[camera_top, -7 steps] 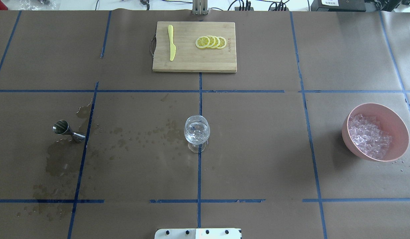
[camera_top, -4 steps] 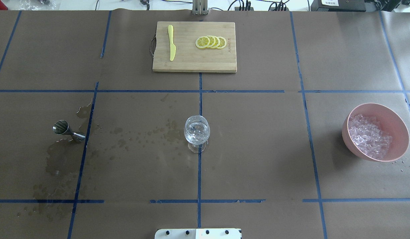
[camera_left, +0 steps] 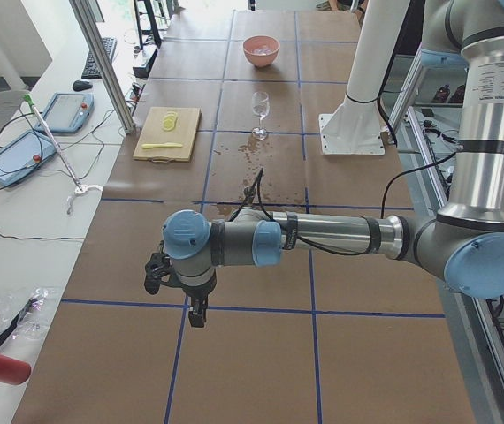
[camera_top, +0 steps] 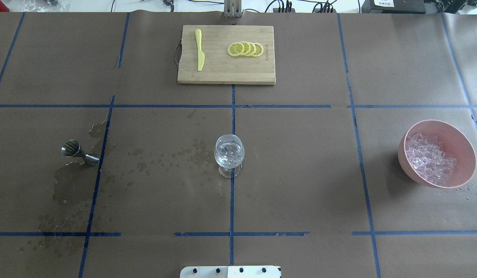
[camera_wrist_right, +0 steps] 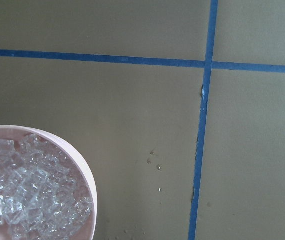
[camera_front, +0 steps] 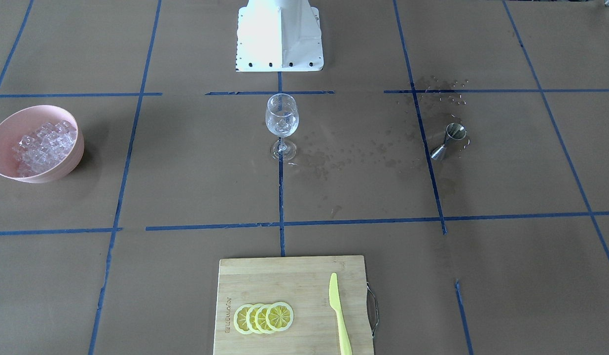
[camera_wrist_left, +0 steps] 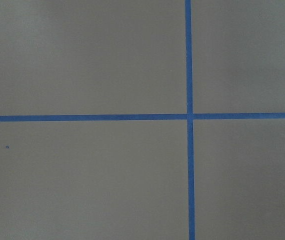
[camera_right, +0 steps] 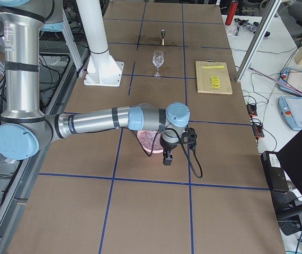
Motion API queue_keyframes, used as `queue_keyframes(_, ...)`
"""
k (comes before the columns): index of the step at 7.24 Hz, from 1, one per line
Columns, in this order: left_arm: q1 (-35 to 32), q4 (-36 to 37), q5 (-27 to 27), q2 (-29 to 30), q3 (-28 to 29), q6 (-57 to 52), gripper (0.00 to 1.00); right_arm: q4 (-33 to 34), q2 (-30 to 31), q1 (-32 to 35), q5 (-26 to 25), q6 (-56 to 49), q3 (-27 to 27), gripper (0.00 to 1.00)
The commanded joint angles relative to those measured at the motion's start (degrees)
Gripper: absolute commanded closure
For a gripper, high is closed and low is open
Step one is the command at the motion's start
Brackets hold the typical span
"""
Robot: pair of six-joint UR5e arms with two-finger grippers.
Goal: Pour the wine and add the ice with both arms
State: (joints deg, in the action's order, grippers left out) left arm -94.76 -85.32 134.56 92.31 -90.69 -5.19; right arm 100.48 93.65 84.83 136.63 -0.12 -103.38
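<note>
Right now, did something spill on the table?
Yes. Dark wet patches stain the brown paper around the metal measuring cup, and a trail of splashes runs from it toward the wine glass. A few small drops also lie beside the pink bowl of ice.

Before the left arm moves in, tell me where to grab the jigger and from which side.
Grip the jigger at its narrow waist, jaws level, coming in sideways from the robot's left. It seems to stand upright on its small cone, wide mouth up, so the waist is the slimmest part and a top approach meets only the open rim.
</note>
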Motion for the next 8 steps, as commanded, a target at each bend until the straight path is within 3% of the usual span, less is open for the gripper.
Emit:
queue_keyframes(1, 2.4, 0.0, -0.1, 0.0, -0.1, 0.0, 0.0, -2.7, 0.7, 0.1, -0.1, -0.1, 2.1, 0.0)
queue_keyframes(4, 2.8, -0.1, -0.1, 0.3, -0.3, -0.1, 0.0, -4.8, 0.7, 5.2, -0.1, -0.7, 4.7, 0.0)
queue_keyframes(6, 2.7, 0.0, -0.1, 0.5, -0.3, -0.1, 0.0, -11.2, 0.8, 6.3, -2.0, -0.2, 4.8, 0.0)
queue_keyframes(8, 2.7, 0.0, -0.2, 0.6, -0.8, 0.0, 0.0, -11.3, 0.0, 6.6, -2.2, 0.0, 4.8, 0.0)
